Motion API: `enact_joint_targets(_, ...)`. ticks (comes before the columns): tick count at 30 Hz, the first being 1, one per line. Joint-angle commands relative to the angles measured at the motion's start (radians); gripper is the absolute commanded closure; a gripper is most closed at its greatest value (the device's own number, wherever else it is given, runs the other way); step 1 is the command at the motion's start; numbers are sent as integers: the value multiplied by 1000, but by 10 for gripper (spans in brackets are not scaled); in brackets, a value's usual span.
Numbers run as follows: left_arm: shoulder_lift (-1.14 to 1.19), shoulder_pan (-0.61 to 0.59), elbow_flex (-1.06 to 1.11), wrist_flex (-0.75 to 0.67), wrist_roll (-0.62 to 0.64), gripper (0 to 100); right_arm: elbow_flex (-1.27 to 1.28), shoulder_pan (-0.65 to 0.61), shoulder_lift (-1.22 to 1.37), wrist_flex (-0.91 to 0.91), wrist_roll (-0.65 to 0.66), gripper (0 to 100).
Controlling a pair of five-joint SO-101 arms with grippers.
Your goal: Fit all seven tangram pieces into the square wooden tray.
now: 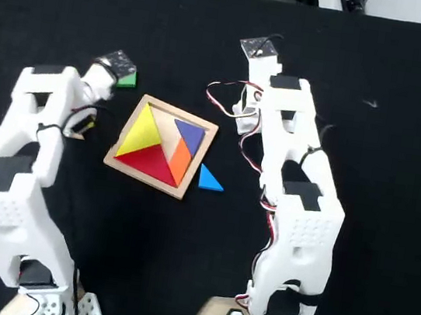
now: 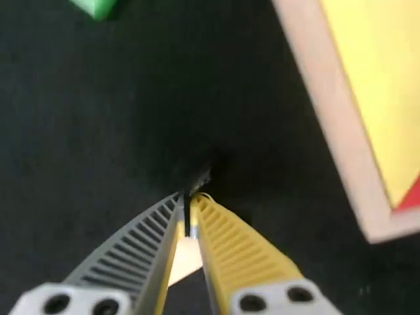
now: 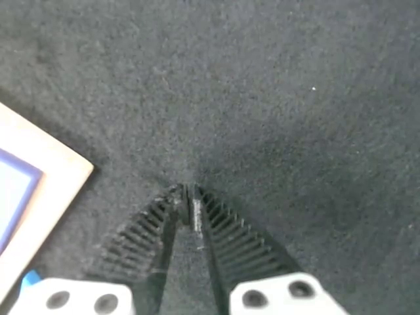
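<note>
The square wooden tray (image 1: 194, 159) lies mid-table, holding a yellow triangle (image 1: 143, 134), a red triangle (image 1: 150, 166), an orange piece (image 1: 181, 157) and a dark blue piece (image 1: 190, 133). A light blue triangle (image 1: 209, 178) lies on the cloth by the tray's right edge. A green piece (image 1: 127, 79) sits up-left of the tray. My left gripper (image 2: 189, 197) is shut just left of the tray's edge (image 2: 335, 125), with the green piece (image 2: 98, 6) beyond it. A pale tan patch (image 2: 184, 262) shows between the fingers' bases. My right gripper (image 3: 190, 195) is shut over bare cloth, right of the tray's corner (image 3: 52, 174).
Black cloth covers the whole table (image 1: 384, 150). The left arm (image 1: 21, 162) stands left of the tray and the right arm (image 1: 297, 209) right of it. Wires (image 1: 227, 97) hang from the right arm near the tray's upper corner.
</note>
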Motion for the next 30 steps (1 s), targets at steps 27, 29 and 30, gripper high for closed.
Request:
enact_joint_targets(27,114,-113,-371,244,-698,746,-2,5,-62,-9,46,987)
enact_joint_targets(29,135,-120,-404,287,-736,746,-2,5,-62,-9,46,987)
enact_joint_targets(30,144,-122,-426,313,-744,746,-2,5,-62,-9,46,987)
